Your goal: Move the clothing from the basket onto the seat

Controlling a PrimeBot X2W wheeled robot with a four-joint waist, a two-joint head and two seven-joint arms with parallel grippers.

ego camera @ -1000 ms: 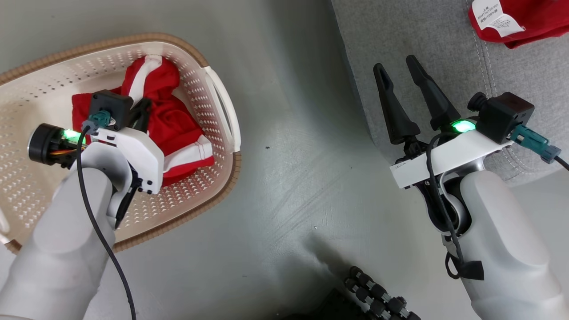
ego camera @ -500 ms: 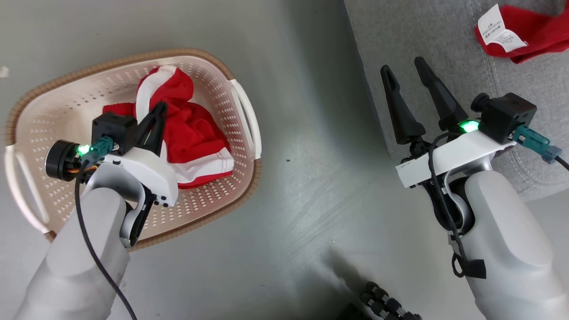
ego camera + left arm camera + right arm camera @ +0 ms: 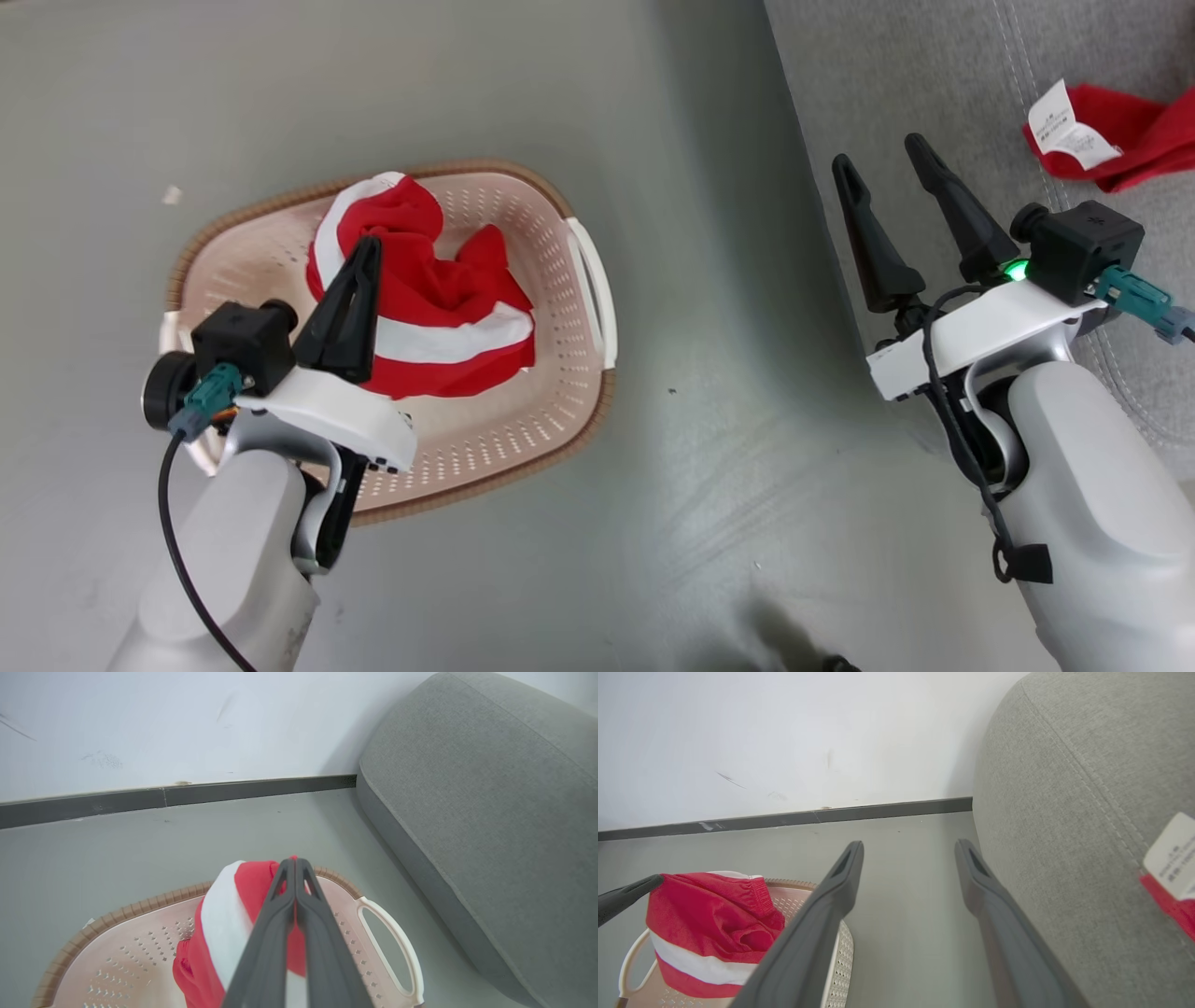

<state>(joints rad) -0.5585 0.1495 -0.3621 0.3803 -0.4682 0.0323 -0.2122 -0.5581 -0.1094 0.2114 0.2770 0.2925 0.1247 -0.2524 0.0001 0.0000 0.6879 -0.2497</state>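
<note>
A red garment with a white stripe is pulled up out of the cream basket, its lower part still inside. My left gripper is shut on the garment's top edge. The left wrist view has the closed fingertips pinching the red cloth above the basket's brown rim. My right gripper hangs open and empty over the floor by the grey seat. A second red garment with a white label lies on the seat.
A grey floor surrounds the basket, with a white wall and dark skirting board behind it. The seat's rounded side stands close to the right of my right gripper. A white handle sticks out on the basket's seat side.
The head camera has moved, so the whole picture has shifted. My left gripper has risen with the red garment, drawing it up out of the basket. The right gripper stays open.
</note>
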